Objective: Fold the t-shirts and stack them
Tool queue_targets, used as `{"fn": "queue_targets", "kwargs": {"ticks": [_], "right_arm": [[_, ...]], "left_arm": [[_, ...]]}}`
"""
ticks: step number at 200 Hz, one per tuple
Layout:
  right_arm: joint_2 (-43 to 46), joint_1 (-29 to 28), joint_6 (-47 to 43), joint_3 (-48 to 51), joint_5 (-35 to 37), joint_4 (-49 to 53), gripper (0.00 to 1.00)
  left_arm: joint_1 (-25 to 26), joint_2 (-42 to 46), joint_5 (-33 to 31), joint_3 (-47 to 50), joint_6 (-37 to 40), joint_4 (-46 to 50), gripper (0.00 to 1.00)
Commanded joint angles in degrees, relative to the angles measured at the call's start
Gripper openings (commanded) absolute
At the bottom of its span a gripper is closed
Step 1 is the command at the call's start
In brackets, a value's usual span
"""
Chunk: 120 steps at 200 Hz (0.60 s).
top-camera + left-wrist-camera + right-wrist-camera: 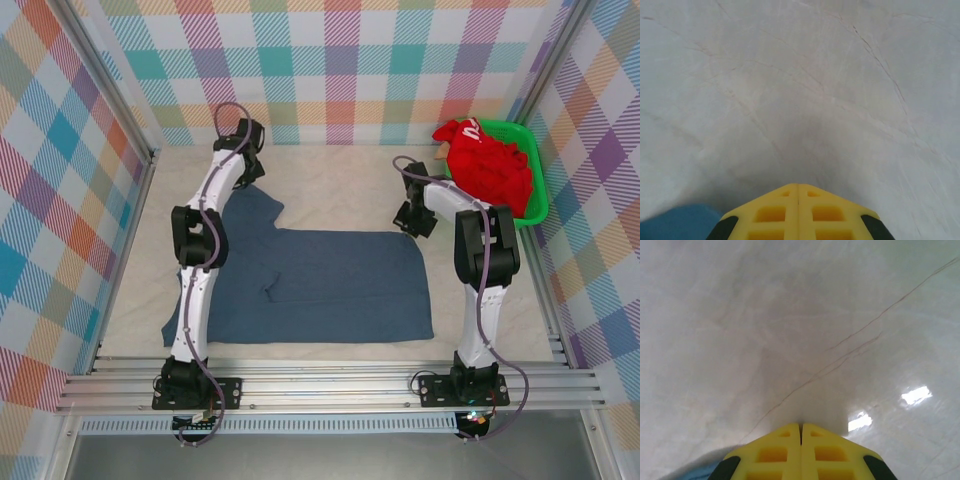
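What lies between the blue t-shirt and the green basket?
In the top external view, bare tabletop and the right arm lie between the blue t-shirt and the green basket.

We see 1 slate-blue t-shirt (330,285) spread flat on the counter (330,190), and 1 red t-shirt (490,165) bunched inside the green basket (540,195) at far right.

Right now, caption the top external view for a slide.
Blue t-shirt spread on the table; red t-shirt heaped in green basket.

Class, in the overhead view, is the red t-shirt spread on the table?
No, the red t-shirt sits bunched in the green basket.
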State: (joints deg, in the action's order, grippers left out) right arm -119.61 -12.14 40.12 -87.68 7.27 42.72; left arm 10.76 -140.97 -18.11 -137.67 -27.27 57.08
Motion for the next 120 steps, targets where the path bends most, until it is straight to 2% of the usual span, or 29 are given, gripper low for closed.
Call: {"fn": "queue_targets", "kwargs": {"ticks": [1,26,59,85,120], "right_arm": [[3.4,-0.3,-3.3,-0.8,-3.6,2.7,0.00],[5.3,-0.4,-5.0,0.3,-3.7,4.0,0.00],[8.4,-0.1,-6.7,2.7,0.5,6.0,0.00],[11.0,0.8,-7.2,4.1,3.0,7.4,0.00],[14.1,1.5,-8.0,7.9,2.8,7.0,0.00]], "left_arm": [[1.5,11.1,-2.0,8.2,-0.4,2.4,0.00],[2.9,21.6,-1.6,21.2,-1.9,0.7,0.00],[4.8,34.4,-4.6,35.6,-5.1,3.9,0.00],[4.9,45.6,-4.3,48.8,-9.1,5.0,0.00],[5.1,58.0,-5.5,60.3,-15.9,10.5,0.00]]}}
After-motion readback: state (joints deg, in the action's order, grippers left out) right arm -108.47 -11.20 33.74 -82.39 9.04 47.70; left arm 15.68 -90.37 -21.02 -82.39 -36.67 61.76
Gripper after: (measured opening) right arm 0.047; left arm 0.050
